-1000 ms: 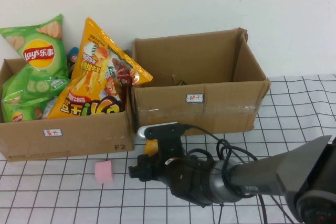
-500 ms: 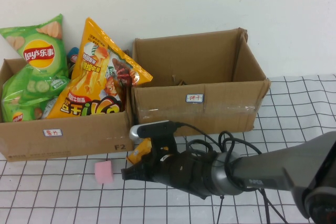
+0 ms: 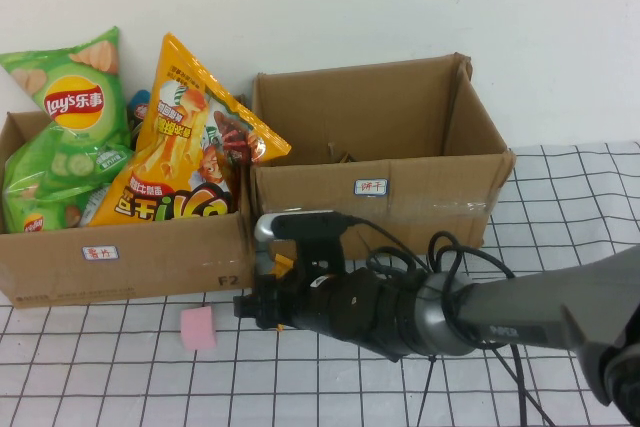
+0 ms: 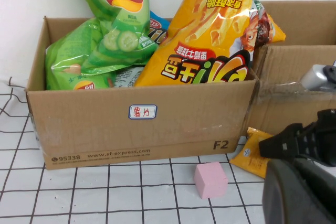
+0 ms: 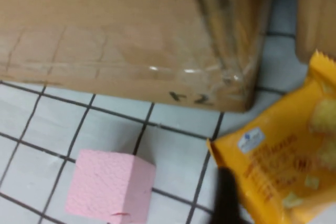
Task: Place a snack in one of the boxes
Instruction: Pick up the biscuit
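A small orange snack packet (image 3: 285,265) lies on the checked cloth at the foot of the boxes, just in front of where they meet, and shows more fully in the wrist views (image 4: 255,153) (image 5: 286,156). My right gripper (image 3: 252,307) reaches in low from the right and sits over the packet's near edge. The left box (image 3: 150,257) is stuffed with chip bags. The right box (image 3: 430,197) looks almost empty. My left gripper is out of the high view; its camera faces the left box (image 4: 105,124) from low over the table.
A pink foam cube (image 3: 198,328) sits on the cloth just left of my right gripper, also showing as the pink cube (image 4: 211,180) (image 5: 107,190). Tall green (image 3: 70,97) and orange (image 3: 195,147) chip bags stick up out of the left box. A white wall stands behind the boxes.
My right gripper shifted slightly left toward the pink cube and rose a little. The orange packet shifted with it and now sits closer to the boxes.
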You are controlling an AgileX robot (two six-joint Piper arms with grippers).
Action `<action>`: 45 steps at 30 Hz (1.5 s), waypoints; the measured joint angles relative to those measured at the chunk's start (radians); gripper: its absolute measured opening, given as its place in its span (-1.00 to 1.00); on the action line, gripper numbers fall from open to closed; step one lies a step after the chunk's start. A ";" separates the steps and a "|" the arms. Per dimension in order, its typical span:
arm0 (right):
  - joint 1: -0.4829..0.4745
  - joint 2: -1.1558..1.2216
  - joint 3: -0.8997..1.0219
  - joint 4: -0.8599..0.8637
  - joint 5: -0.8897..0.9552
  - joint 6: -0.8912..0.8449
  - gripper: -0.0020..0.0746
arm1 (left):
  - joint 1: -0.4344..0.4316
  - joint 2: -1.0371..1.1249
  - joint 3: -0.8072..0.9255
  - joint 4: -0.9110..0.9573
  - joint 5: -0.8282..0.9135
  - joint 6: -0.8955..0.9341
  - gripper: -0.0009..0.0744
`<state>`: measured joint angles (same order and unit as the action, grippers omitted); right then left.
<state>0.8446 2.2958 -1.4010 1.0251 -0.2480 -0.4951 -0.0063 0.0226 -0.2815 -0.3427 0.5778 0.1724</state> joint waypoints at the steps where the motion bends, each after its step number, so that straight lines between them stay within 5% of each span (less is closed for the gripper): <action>1: -0.003 0.000 0.000 0.002 0.013 0.022 0.23 | 0.000 0.000 0.000 0.000 0.000 0.000 -0.98; 6: -0.032 0.000 -0.002 0.002 0.066 0.127 0.63 | 0.000 0.000 0.000 0.000 0.000 0.004 -0.98; 29: -0.076 0.134 -0.157 -0.017 0.119 0.182 0.68 | 0.000 0.000 0.000 0.000 0.000 0.004 -0.98; 33: -0.077 0.138 -0.159 -0.038 0.135 0.182 0.41 | 0.000 0.000 0.000 0.000 0.000 0.004 -0.98; 39: -0.078 0.138 -0.165 -0.074 0.175 0.188 -0.41 | 0.000 0.000 0.000 0.000 0.000 0.004 -0.98; 45: -0.078 0.103 -0.161 -0.148 0.264 0.190 -0.45 | 0.000 0.000 0.000 0.000 0.000 -0.004 -0.98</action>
<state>0.7667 2.3988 -1.5625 0.8768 0.0159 -0.3056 -0.0063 0.0226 -0.2815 -0.3427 0.5778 0.1684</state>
